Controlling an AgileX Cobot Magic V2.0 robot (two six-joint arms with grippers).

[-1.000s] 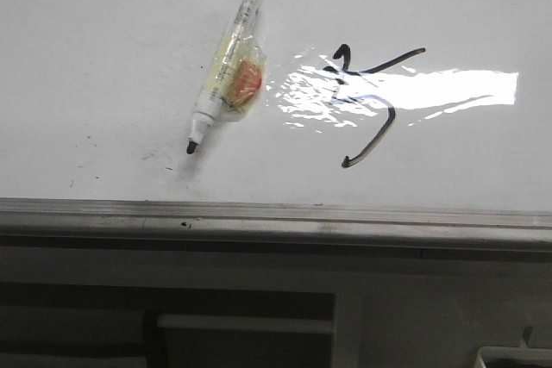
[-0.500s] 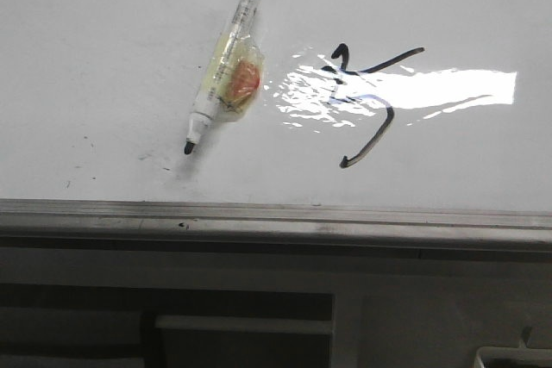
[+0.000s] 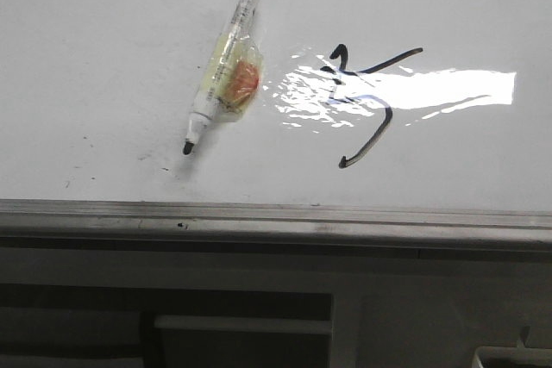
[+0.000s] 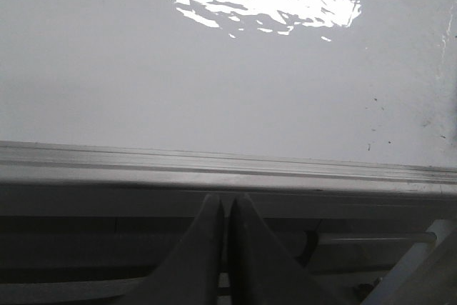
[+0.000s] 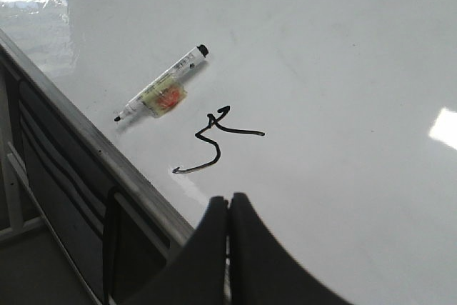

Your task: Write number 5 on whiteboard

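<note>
A glossy white whiteboard [image 3: 103, 32] with a grey aluminium edge strip fills the scene. The number 5 [image 3: 373, 105], in thin black marker strokes, sits right of centre, partly under glare. Just beside it lies an uncapped white marker [image 3: 222, 66] wrapped in yellowish tape. The left gripper [image 4: 227, 208] and right gripper [image 5: 228, 208] are both closed and empty. Judged finished; retreat well clear of the wet ink.

Front view looks down, close, over whiteboard [image 3: 103, 40] and grey edge strip [image 3: 276, 217]. Left wrist view sits low behind strip [image 4: 228, 169], facing across bare board [image 4: 143, 69], fingers [image 4: 207, 248] in foreground. Right wrist view, higher and oblique, shares marker [image 5: 161, 83] and number 5 [image 5: 214, 144] with front view [image 3: 222, 71] [image 3: 366, 105].
</note>
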